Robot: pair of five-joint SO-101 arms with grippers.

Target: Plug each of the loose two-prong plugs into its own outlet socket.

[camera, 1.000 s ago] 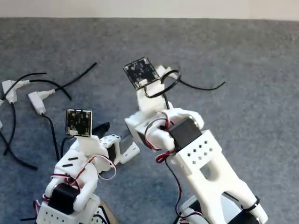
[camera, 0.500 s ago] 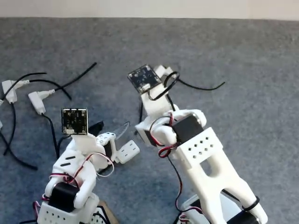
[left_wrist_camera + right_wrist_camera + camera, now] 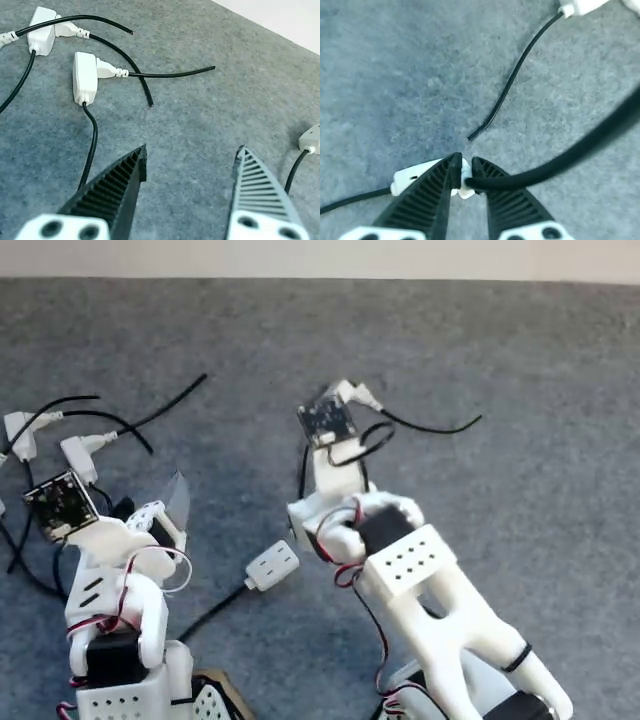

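Left gripper (image 3: 192, 148): hangs at the lower left of the high view, toothed fingers (image 3: 112, 192) spread wide apart over grey carpet (image 3: 500, 360).

Right gripper (image 3: 465, 159): sits at the upper centre of the high view, pinched tight on a white held plug (image 3: 415, 177) (prongs hidden between the fingers, so cannot tell which way they point).

Held plug: any mark on its shell is too small to read; trails a black cord that rises from the fingers past the wrist camera.

Black cable (image 3: 580, 146): is the held plug's own cord and comes out from between the right gripper's fingers.

Loose socket (image 3: 272, 566): lies flat at the lower centre of the high view, between the two arms and well apart from the held plug; shows small dark slots on its upper face; sends its own black cord toward the lower left corner.

Near socket (image 3: 84, 80) and far socket (image 3: 41, 31): lie at the far left edge of the high view, near each other. Joined end to end with a near plug (image 3: 107, 70) and a far plug (image 3: 67, 30), both white, each trailing a short black cord with a free end.
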